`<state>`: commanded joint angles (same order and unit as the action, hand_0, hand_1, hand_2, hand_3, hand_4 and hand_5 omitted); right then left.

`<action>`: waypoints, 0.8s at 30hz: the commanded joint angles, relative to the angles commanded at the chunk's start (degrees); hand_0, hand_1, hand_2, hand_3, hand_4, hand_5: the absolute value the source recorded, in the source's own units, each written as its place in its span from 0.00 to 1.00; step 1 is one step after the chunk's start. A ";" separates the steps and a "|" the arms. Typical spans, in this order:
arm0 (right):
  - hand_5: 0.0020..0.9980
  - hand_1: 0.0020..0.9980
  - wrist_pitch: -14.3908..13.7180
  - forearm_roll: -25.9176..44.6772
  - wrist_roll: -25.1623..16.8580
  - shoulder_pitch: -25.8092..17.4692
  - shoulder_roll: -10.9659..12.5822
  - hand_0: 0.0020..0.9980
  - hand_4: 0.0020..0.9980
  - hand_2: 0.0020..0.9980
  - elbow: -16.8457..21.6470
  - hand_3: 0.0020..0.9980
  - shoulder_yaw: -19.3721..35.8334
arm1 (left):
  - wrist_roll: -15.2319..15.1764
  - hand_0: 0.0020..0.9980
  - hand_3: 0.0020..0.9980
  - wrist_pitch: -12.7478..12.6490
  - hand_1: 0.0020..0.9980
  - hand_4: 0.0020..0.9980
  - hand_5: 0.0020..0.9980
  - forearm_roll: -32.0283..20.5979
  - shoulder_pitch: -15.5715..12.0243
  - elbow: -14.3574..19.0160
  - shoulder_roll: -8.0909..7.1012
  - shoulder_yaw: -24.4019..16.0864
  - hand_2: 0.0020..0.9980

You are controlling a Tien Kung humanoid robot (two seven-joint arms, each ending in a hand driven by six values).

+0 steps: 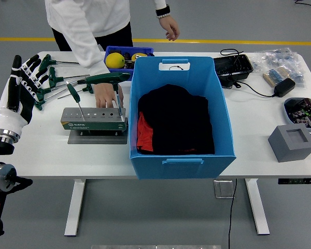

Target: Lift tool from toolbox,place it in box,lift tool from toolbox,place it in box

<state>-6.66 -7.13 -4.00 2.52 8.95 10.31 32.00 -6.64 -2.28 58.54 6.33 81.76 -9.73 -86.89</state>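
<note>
Left hand (22, 85) hovers at nine o'clock, fingers spread, holding nothing, clear of the toolbox (93, 120). I see a T-handle tool (75, 100) standing upright in the toolbox's left end; I judge it light, rigid, best pinched at the green handle. A person's hand (107, 95) reaches down behind another upright tool (117, 104). The blue box (225, 132) sits just beside, at three o'clock.

white table (52, 150): tool stand (96, 124), blue box (179, 155), grey block (293, 142).
</note>
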 joint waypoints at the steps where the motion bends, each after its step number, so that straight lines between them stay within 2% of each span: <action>1: 0.75 0.73 0.01 0.07 -0.01 0.02 0.02 0.73 0.86 0.78 0.00 0.63 -0.09 | -0.01 0.91 0.90 0.00 0.93 1.00 1.00 0.01 0.02 0.00 0.04 -0.09 0.99; 24: 0.75 0.73 -0.13 0.40 -0.27 0.57 0.03 0.73 0.85 0.78 0.00 0.63 -0.15 | 0.12 0.91 0.90 0.13 0.93 1.00 1.00 0.78 0.40 -0.37 0.27 -0.24 0.99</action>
<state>-6.79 -6.73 -4.27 3.09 8.99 10.31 31.85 -6.52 -2.15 59.33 6.72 81.40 -9.46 -87.14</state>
